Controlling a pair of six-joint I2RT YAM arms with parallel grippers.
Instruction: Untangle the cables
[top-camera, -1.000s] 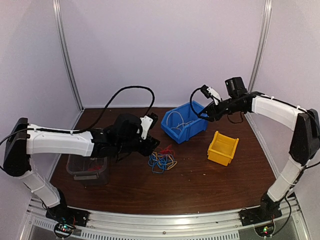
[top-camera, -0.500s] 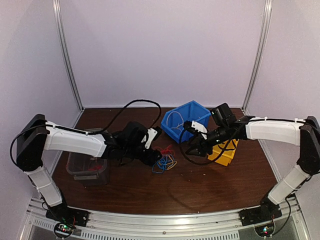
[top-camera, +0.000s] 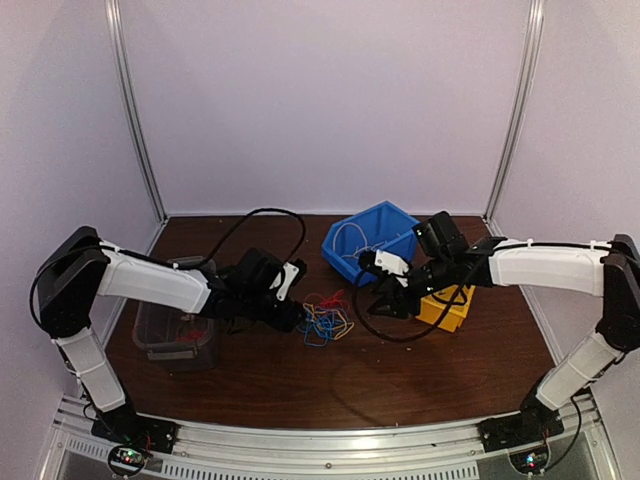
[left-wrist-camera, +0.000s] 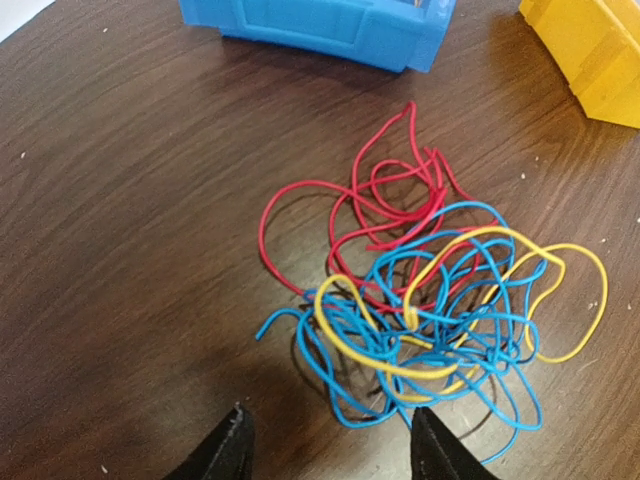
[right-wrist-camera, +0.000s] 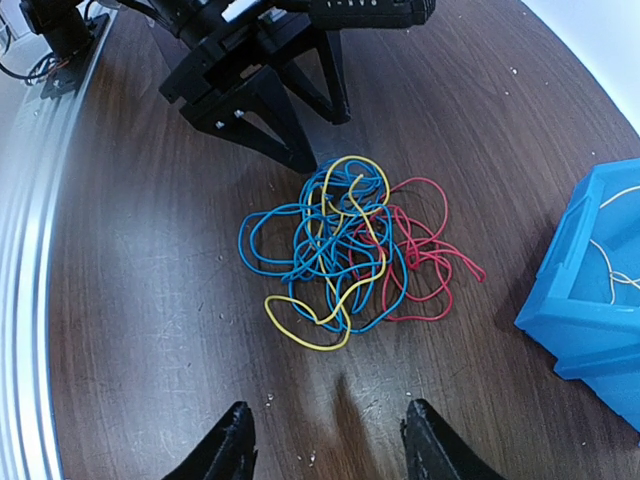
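Observation:
The cables (top-camera: 325, 320) lie in one loose tangle of red, blue and yellow wires on the brown table. My left gripper (top-camera: 292, 316) sits low at the pile's left edge, open, its fingertips (left-wrist-camera: 236, 440) just short of the nearest blue loop of the cables (left-wrist-camera: 412, 316). To the right of the pile, my right gripper (top-camera: 378, 306) is also open with nothing in it. In the right wrist view the cables (right-wrist-camera: 345, 245) lie a little ahead of the right gripper (right-wrist-camera: 330, 440), with the left gripper (right-wrist-camera: 285, 125) beyond them. A thin white wire (top-camera: 350, 236) rests inside the blue bin.
The blue bin (top-camera: 385, 222) stands tilted behind the pile, and a yellow bin (top-camera: 452, 300) sits partly hidden behind the right arm. A clear container (top-camera: 160, 345) stands at the left under the left arm. A thick black arm cable loops beneath the right wrist.
The right arm swung down from above the blue bin to hover over the table just right of the pile. The left gripper dropped lower against the pile's left side.

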